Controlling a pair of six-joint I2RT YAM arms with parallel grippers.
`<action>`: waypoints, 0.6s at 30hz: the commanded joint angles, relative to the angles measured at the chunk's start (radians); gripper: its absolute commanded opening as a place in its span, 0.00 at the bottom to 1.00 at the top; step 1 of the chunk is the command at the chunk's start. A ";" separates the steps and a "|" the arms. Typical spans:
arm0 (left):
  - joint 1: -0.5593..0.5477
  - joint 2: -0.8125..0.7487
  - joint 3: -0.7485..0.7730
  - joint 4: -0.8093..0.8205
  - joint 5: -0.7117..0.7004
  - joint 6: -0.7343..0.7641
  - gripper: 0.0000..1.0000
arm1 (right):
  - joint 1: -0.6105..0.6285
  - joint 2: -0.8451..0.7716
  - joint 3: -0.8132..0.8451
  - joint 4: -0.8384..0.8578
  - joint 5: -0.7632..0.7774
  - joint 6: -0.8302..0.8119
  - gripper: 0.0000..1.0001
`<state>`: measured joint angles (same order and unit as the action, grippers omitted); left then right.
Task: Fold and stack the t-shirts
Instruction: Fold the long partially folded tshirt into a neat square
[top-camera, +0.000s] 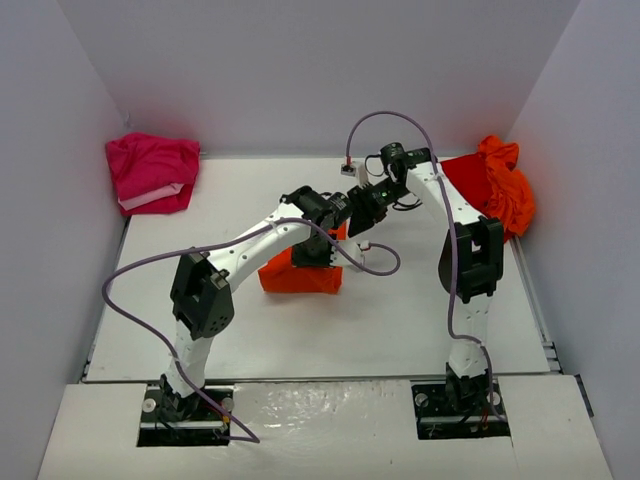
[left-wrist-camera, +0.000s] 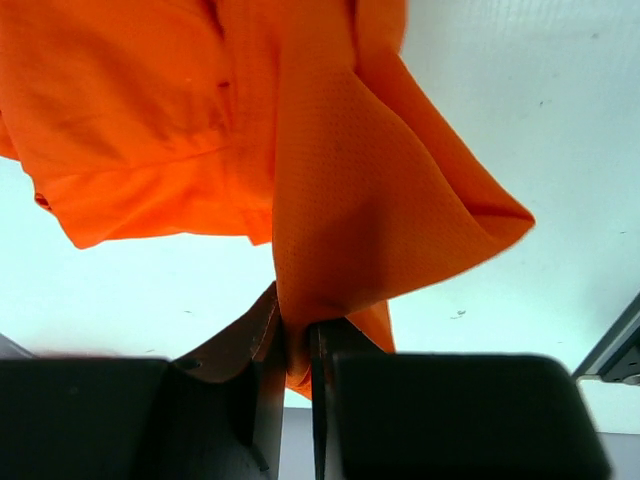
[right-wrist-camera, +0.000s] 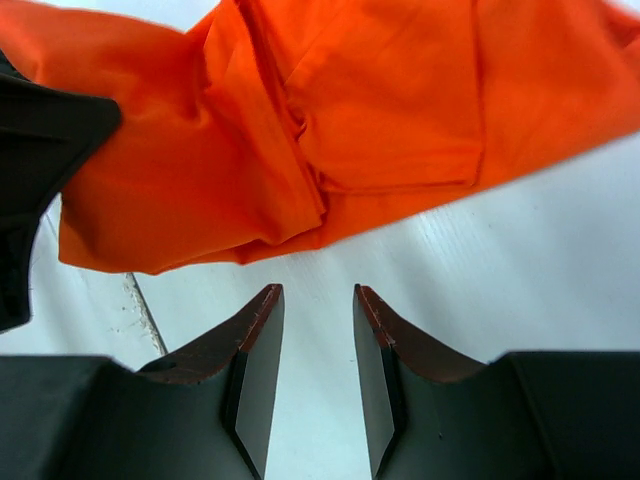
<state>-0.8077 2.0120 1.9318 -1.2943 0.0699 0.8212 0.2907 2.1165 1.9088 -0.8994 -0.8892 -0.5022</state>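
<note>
**Left tool** (left-wrist-camera: 297, 340): clenched on a fold of the orange t-shirt (left-wrist-camera: 350, 200). The cloth is pinched between the two fingers and stands up just above them. The rest of that shirt is draped ahead of the tool, over the white counter (left-wrist-camera: 520, 120).

**Right tool** (right-wrist-camera: 317, 300): released, with nothing held. Its fingers are parted and pointed at the counter, and the same orange shirt lies just beyond the tips, apart from them.

A black part (right-wrist-camera: 40, 170) is cut off by the left edge of the right wrist view, against the cloth. It is the left tool, holding the shirt.

In the overhead view the two tools are found close together above the middle of the counter. The orange shirt beneath them is partly hidden by the left arm (top-camera: 250, 250).

Well beyond the left tool, in the far left corner, a magenta t-shirt (top-camera: 152, 172) is seen folded into a rough square.

Beyond the right tool, against the far right wall, a heap of red and orange t-shirts (top-camera: 497, 190) is bunched. How many are in it cannot be made out.
</note>
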 joint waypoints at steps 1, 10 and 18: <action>0.007 -0.006 0.113 -0.018 -0.006 0.095 0.00 | -0.002 -0.090 0.004 -0.007 -0.027 -0.010 0.31; 0.001 -0.051 0.152 -0.076 0.040 0.070 0.00 | 0.021 0.009 0.087 0.028 -0.027 0.028 0.29; -0.049 -0.183 -0.030 -0.053 0.039 -0.018 0.00 | 0.074 0.349 0.473 0.019 0.017 0.139 0.22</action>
<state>-0.8251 1.9584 1.9318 -1.3131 0.0947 0.8490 0.3463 2.3613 2.2601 -0.8723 -0.8793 -0.4257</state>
